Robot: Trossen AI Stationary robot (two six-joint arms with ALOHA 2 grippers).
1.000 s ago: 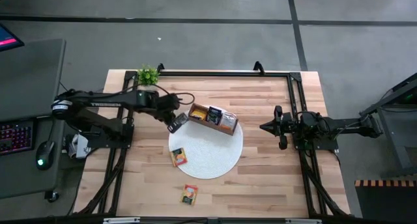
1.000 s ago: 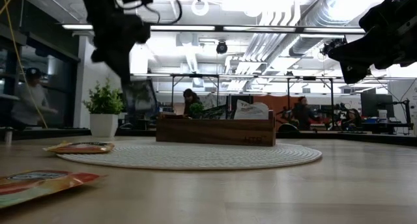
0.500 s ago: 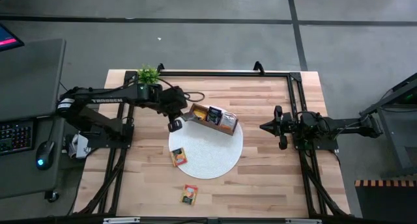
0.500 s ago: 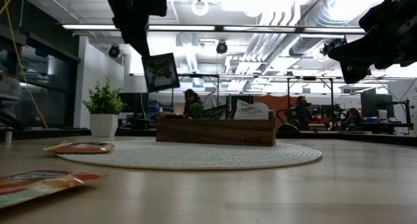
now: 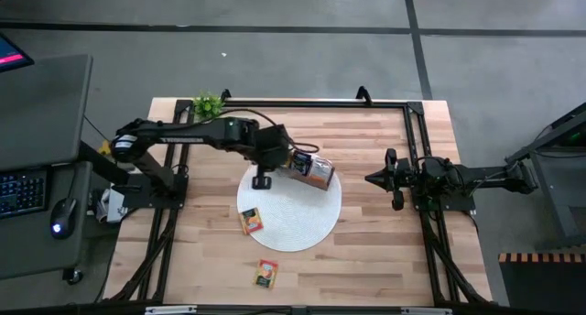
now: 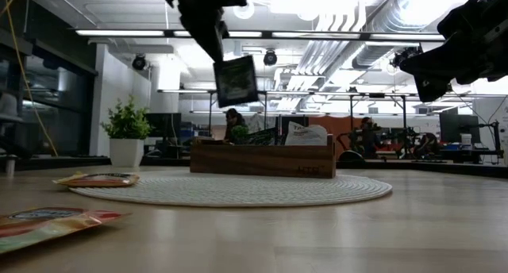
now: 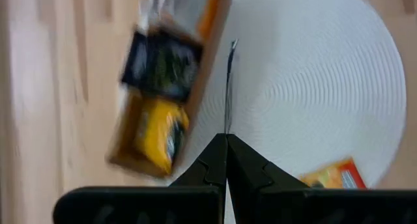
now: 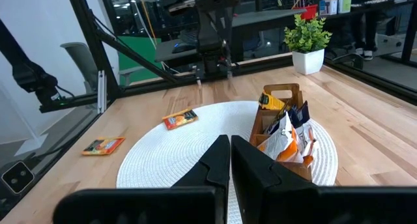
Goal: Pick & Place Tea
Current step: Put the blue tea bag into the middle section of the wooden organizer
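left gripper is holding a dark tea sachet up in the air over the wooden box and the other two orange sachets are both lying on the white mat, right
Not quite. Only one orange sachet lies on the white mat; the other lies on the bare table, as the high view shows. The left gripper does hold a dark sachet above the wooden box.

text: you can read none | box front [image 6: 262, 157]: faint mark, illegible | sachets [image 5: 251, 220]: print too small to read
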